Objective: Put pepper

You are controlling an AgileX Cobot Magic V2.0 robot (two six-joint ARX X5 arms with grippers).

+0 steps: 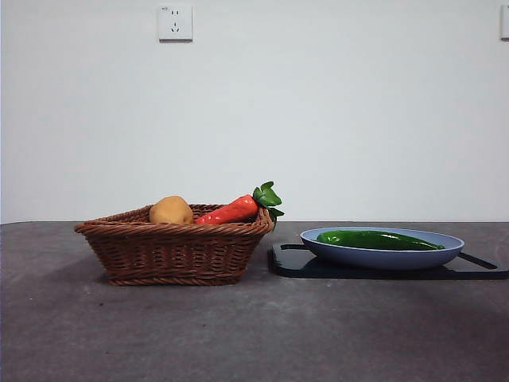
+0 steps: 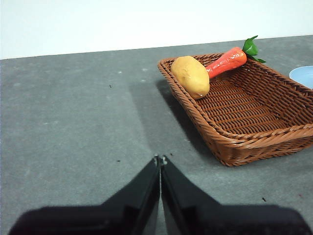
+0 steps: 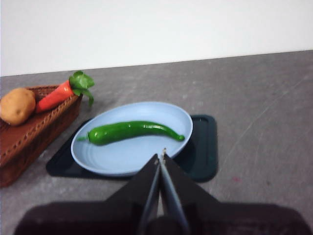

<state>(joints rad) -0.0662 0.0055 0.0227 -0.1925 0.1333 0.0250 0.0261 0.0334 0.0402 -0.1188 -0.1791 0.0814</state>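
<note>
A: Largest first. A dark grey matte table (image 1: 254, 334) is seen under a plain white wall (image 1: 318, 111) with two white sockets (image 1: 175, 22). A brown woven wicker basket (image 1: 175, 253) holds a tan potato (image 1: 171, 210) and a red-orange carrot-like vegetable with green leaves (image 1: 231, 211).

B: Task item?

A: The glossy dark-green slender pepper (image 3: 132, 131) is lying in the pale blue shallow plate (image 1: 382, 256), which is set on a black flat tray (image 1: 382, 270).

B: Grippers?

A: Left gripper (image 2: 160, 159): jaws pressed together, nothing held, near the basket. Right gripper (image 3: 161, 155): jaws pressed together, near the plate rim.

B: Risks?

A: The slick curved pepper could be squirted out of a pinch; the plate could be nudged along the tray; the red vegetable could be taken by mistake.
</note>
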